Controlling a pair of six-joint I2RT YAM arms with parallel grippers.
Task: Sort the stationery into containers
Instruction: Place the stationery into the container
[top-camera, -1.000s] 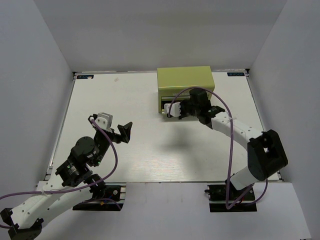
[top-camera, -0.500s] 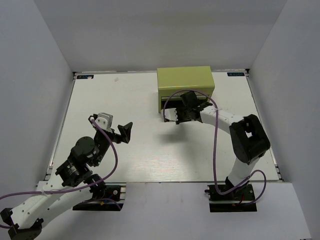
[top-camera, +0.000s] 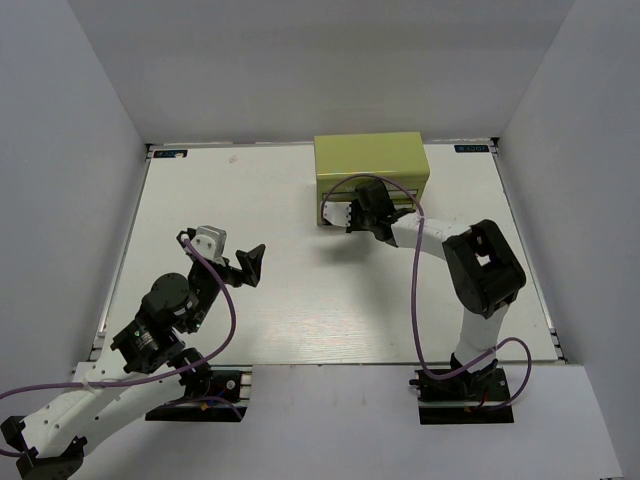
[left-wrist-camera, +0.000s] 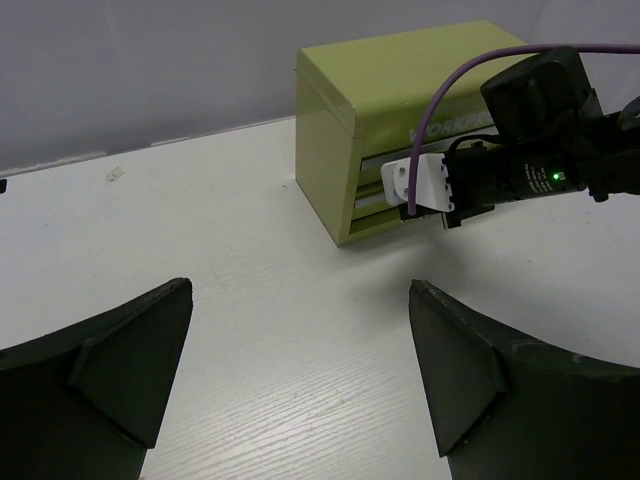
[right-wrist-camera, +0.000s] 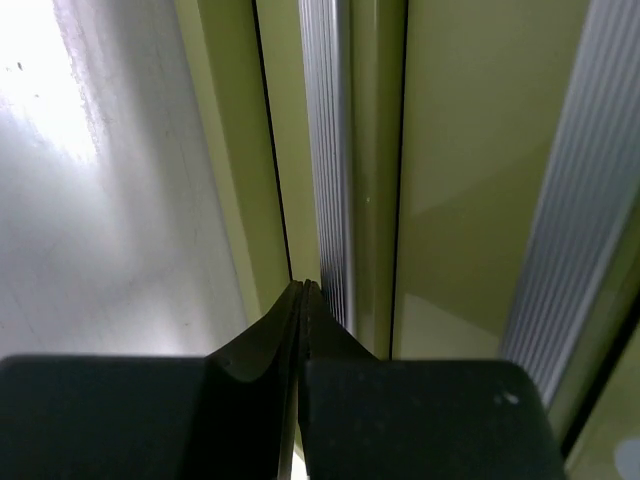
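Note:
The yellow-green tool chest (top-camera: 370, 160) stands at the back of the table, and its two front drawers (left-wrist-camera: 368, 197) look closed. My right gripper (top-camera: 350, 214) is shut with nothing in it. Its tips (right-wrist-camera: 303, 288) press against the chest's front beside a ribbed silver handle strip (right-wrist-camera: 323, 140) of a drawer (right-wrist-camera: 470, 150). My left gripper (top-camera: 238, 266) hovers open over the bare table at mid-left, well away from the chest. Its dark fingers (left-wrist-camera: 110, 370) frame empty tabletop in the left wrist view. The stationery is out of view.
White walls enclose the white table (top-camera: 280, 200) on three sides. My right arm's elbow (top-camera: 482, 268) stands over the right half of the table, with its purple cable (top-camera: 415, 300) looping above. A small scrap (left-wrist-camera: 115, 173) lies near the back wall.
My right arm has swung its elbow inward. Its shut gripper has slid left and closer against the chest's front. The left arm has not moved.

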